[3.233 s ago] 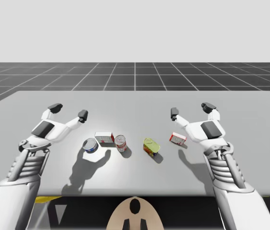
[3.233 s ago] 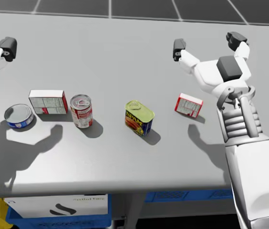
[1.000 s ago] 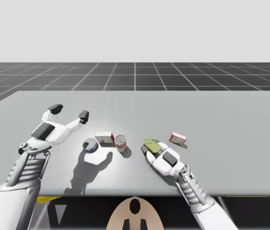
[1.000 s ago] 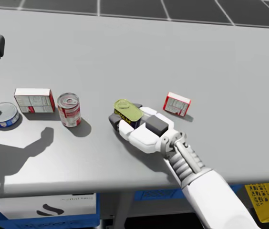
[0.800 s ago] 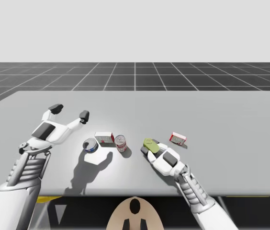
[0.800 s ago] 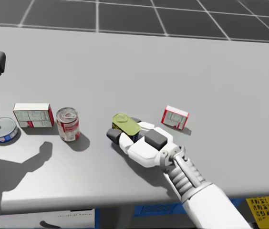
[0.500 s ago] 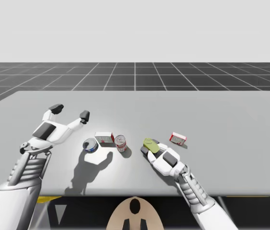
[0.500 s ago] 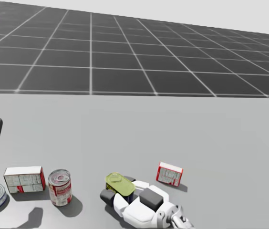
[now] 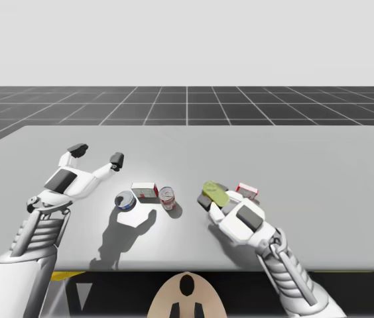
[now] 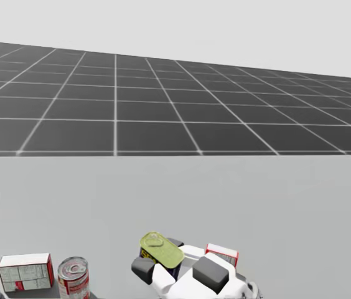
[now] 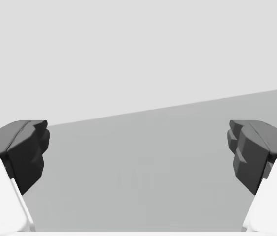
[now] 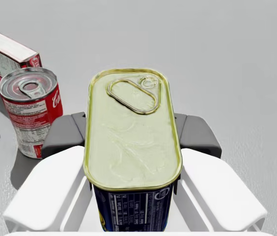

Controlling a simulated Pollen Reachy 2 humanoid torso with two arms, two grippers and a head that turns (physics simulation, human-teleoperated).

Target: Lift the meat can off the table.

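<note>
The meat can (image 12: pixel 132 123) (blue-sided, with a yellow-green lid) is clamped between both fingers of the right claw (image 9: pixel 215 201), one dark pad pressed against each long side. It is held slightly tilted just above the worktop (image 9: pixel 319 159), beside the red soup can (image 12: pixel 30 110) and to the left of a small red box (image 9: pixel 248 191). The left claw (image 11: pixel 138 152) is spread wide with nothing between its fingers, and is held over the worktop's left side, well apart from the meat can.
</note>
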